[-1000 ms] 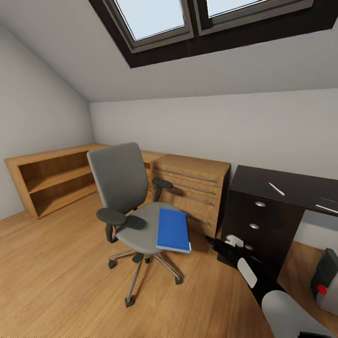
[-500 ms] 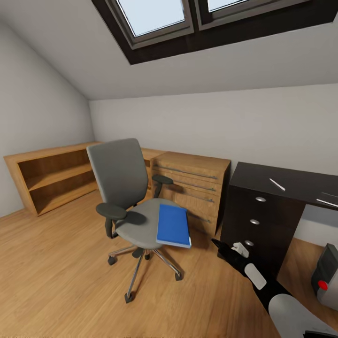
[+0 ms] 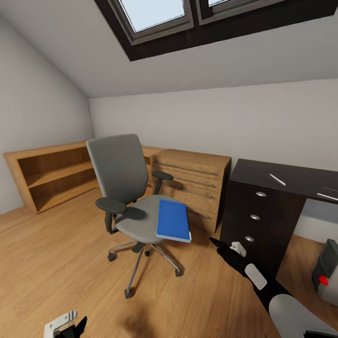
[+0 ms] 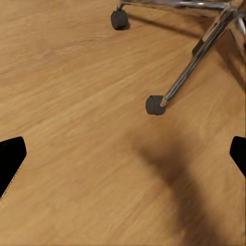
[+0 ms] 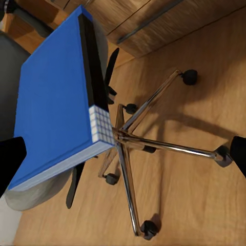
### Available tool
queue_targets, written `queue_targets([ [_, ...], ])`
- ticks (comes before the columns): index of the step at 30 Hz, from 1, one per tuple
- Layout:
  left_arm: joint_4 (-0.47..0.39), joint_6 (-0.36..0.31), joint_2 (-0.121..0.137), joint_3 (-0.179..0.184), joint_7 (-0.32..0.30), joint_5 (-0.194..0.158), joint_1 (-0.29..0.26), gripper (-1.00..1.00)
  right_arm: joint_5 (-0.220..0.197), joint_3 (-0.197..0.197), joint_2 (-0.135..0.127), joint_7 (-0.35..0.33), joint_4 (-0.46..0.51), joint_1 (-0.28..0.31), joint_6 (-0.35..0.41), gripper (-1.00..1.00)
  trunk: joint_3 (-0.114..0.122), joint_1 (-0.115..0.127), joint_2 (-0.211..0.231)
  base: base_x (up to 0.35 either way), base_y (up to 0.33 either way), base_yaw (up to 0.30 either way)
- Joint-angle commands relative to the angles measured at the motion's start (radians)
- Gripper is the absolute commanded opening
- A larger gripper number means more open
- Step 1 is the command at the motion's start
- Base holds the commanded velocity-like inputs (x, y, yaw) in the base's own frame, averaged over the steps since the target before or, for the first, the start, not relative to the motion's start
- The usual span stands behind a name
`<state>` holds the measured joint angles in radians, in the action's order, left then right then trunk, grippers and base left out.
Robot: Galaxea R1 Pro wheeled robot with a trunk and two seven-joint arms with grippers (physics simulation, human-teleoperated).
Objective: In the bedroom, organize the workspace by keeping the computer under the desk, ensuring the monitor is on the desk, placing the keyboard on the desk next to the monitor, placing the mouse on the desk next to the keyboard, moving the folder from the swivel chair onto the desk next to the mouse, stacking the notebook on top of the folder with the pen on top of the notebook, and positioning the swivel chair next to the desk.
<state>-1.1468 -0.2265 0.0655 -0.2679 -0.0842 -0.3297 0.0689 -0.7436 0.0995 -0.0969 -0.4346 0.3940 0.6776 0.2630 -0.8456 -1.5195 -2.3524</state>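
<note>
Folder (image 3: 173,220), blue, flat on swivel chair (image 3: 126,188) seat, centre of frame. Right end effector (image 3: 215,242) nearby, fingers spread wide, empty. Approach level with the overhanging edge; 1 finger under, 1 over.

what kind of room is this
Probably an attic room used as a home office: a sloped ceiling with a skylight, a grey swivel chair on wooden flooring, a black desk with drawers, and a low wooden shelf.
</note>
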Motion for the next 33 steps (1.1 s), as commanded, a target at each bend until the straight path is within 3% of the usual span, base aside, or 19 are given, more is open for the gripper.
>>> queue_targets([
  [1,-0.027,-0.023,0.001,-0.002,-0.004,-0.009,0.0,1.0,-0.007,0.005,0.0,-0.009,0.0,0.0,0.01,1.0,-0.004,-0.004,-0.008,0.0,0.0,0.0],
  [8,-0.203,-0.122,0.003,-0.002,-0.005,-0.011,0.0,1.0,-0.001,0.003,0.0,-0.158,-0.021,0.0,0.004,1.0,-0.026,-0.031,-0.057,0.0,0.0,0.0],
  [12,-0.244,-0.142,0.003,-0.003,-0.008,-0.013,0.0,1.0,0.003,0.001,0.0,-0.199,-0.039,0.0,0.002,1.0,-0.039,-0.046,-0.085,0.0,0.0,0.0],
  [18,-0.243,-0.148,0.002,-0.006,-0.009,-0.017,0.0,1.0,0.004,-0.001,0.0,-0.218,-0.046,0.0,0.002,1.0,-0.057,-0.069,-0.127,0.0,0.0,0.0],
  [21,-0.221,-0.147,0.002,-0.007,-0.009,-0.018,0.0,1.0,0.003,-0.001,-0.013,-0.23,-0.045,0.0,0.005,1.0,-0.067,-0.081,-0.148,0.0,0.0,0.0],
  [27,-0.186,-0.146,0.002,-0.025,-0.009,-0.017,0.0,1.0,0.0,-0.001,-0.033,-0.281,-0.046,0.0,0.009,1.0,-0.09,-0.083,-0.149,0.0,0.0,0.0],
  [33,-0.175,-0.146,0.002,-0.04,-0.009,-0.017,0.0,1.0,-0.001,-0.001,-0.038,-0.307,-0.045,0.0,0.023,1.0,-0.113,-0.086,-0.15,0.0,0.0,0.0],
])
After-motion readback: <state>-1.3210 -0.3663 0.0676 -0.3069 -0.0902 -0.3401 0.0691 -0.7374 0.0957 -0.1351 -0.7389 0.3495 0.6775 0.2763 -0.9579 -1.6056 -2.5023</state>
